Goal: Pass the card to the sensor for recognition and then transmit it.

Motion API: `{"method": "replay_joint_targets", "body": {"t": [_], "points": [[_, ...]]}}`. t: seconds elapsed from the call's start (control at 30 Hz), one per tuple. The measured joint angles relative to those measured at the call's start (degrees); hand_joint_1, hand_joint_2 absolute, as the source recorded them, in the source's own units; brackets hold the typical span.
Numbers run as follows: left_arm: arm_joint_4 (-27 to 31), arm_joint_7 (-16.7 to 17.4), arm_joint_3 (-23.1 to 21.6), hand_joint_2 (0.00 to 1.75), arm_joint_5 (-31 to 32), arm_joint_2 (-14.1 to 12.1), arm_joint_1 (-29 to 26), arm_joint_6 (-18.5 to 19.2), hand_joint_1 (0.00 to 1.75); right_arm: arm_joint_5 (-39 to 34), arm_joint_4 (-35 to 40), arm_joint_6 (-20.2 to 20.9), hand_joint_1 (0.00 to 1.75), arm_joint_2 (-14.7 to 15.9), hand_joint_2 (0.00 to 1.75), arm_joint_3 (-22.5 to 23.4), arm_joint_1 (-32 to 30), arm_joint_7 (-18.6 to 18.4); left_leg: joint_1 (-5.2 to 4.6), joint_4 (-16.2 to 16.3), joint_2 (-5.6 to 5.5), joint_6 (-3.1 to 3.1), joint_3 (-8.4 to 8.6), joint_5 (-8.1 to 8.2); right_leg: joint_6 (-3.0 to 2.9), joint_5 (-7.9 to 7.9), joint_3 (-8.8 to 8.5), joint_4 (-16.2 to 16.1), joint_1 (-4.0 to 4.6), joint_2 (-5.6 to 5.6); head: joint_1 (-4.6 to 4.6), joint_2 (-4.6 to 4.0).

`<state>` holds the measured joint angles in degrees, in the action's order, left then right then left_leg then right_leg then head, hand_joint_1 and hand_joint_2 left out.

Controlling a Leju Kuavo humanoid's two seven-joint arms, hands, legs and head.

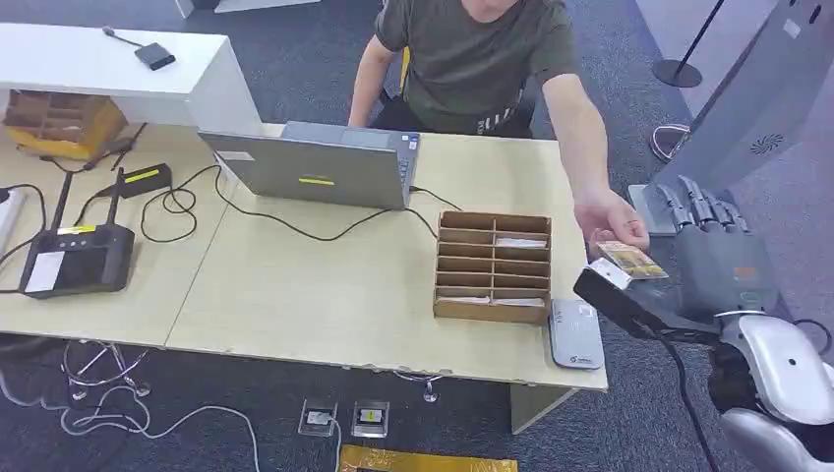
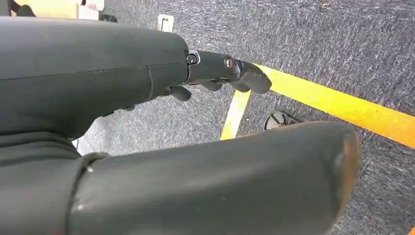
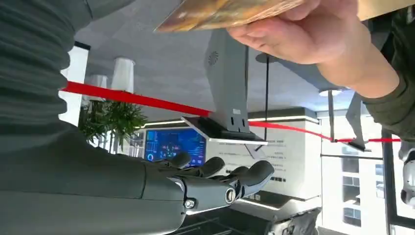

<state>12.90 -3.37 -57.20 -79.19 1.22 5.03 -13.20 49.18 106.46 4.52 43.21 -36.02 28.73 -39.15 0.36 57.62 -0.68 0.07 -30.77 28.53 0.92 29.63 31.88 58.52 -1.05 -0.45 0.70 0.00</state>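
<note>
While the person's hand holds the card at the frame's right, just above the right hand, whose fingers lie spread and empty, they should close only once it settles.

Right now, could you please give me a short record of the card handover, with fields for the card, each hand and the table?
card: held by a person's hand, beside the robot's right hand
right hand: raised beside the table, fingers extended, holding nothing
left hand: hanging over carpet, holding nothing
table: laptop, wooden divided box, grey sensor pad
</note>
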Motion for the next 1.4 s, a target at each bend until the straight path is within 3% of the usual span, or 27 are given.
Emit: {"method": "replay_joint_targets", "body": {"t": [0.5, 0.53, 0.77, 1.4], "points": [[0.00, 0.02, -0.76, 0.00, 0.00, -0.09, 0.01, -0.02, 0.00, 0.02, -0.92, 0.00, 0.00, -0.02, 1.75, 0.55, -0.08, 0.00, 0.00, 0.00, 0.00, 0.00, 0.00, 0.00, 0.00, 0.00, 0.00, 0.00, 0.00, 0.00, 0.00, 0.00], [0.00, 0.02, -0.79, 0.00, 0.00, -0.11, 0.01, -0.02, 0.00, 0.02, -0.94, 0.00, 1.75, -0.02, 1.75, 0.55, -0.08, 0.00, 0.00, 0.00, 0.00, 0.00, 0.00, 0.00, 0.00, 0.00, 0.00, 0.00, 0.00, 0.00, 0.00, 0.00], [0.00, 0.02, -1.07, 0.00, 1.05, -0.22, 0.00, 0.96, 0.00, -1.51, -1.03, 3.72, 1.75, 0.24, 1.75, 1.18, -1.22, 0.00, -0.01, 0.00, -0.02, 0.00, -0.01, 0.00, 0.00, 0.00, 0.01, 0.00, -0.01, -0.03, 0.00, 0.00], [0.00, 0.02, -2.01, 0.00, 1.09, -0.50, 0.03, 1.16, 0.00, -2.01, -1.03, 4.79, 1.75, 0.55, 1.75, 2.45, -2.18, 0.00, 0.00, 0.00, 0.00, 0.00, 0.00, 0.00, 0.00, 0.00, 0.01, 0.00, 0.00, 0.02, 0.00, 0.00]]}}
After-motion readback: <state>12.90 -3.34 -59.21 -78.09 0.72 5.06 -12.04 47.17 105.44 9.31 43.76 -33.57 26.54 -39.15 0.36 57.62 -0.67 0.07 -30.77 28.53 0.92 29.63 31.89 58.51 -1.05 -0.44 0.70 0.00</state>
